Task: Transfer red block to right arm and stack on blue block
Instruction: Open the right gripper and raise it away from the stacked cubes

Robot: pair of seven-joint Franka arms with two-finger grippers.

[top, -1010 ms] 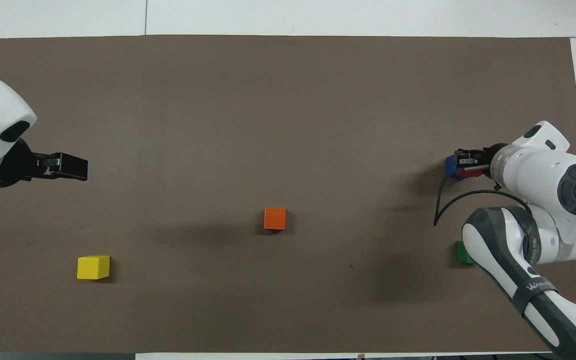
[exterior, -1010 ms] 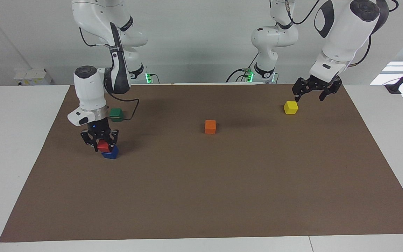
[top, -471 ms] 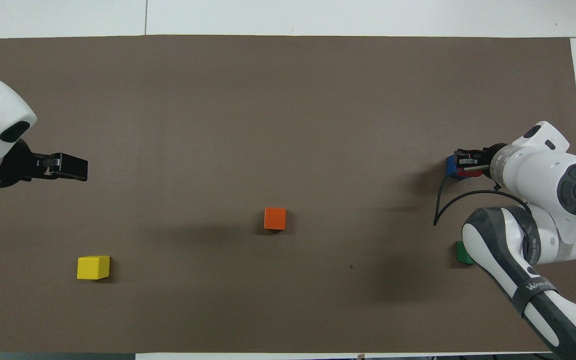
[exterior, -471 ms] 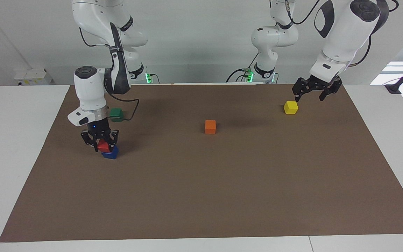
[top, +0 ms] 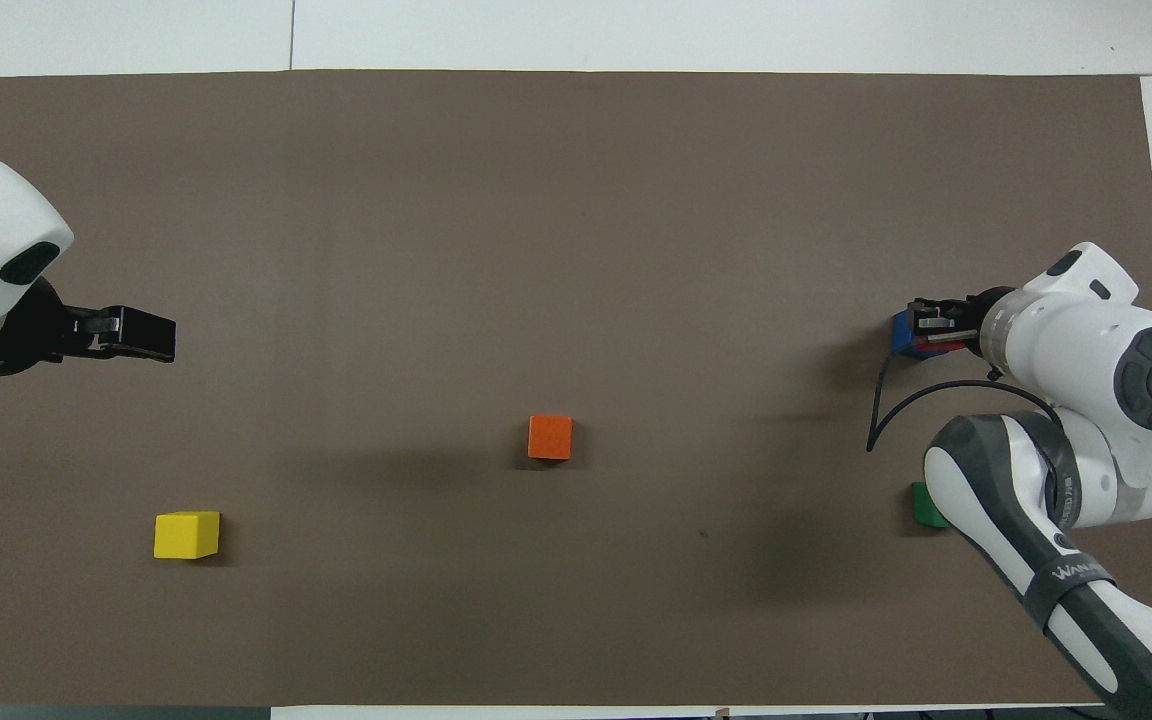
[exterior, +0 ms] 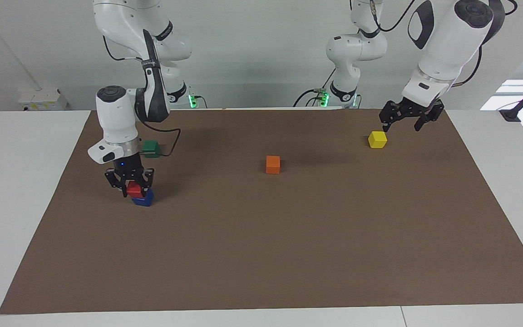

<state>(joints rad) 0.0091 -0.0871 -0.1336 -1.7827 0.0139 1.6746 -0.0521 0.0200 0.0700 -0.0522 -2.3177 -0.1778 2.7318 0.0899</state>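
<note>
The red block (exterior: 133,189) sits on top of the blue block (exterior: 144,198) toward the right arm's end of the mat, shifted a little off its centre. My right gripper (exterior: 130,184) points down at a slant over the stack, and its fingers hold the red block's sides. In the overhead view the right wrist covers most of the stack; only an edge of the red block (top: 936,346) and a corner of the blue block (top: 900,333) show. My left gripper (exterior: 406,120) hangs open and holds nothing, above the mat beside the yellow block (exterior: 377,139); the left arm waits.
An orange block (exterior: 273,164) lies mid-mat. A green block (exterior: 151,147) rests nearer to the robots than the stack, close to the right arm's cable. The brown mat (exterior: 261,254) covers most of the white table.
</note>
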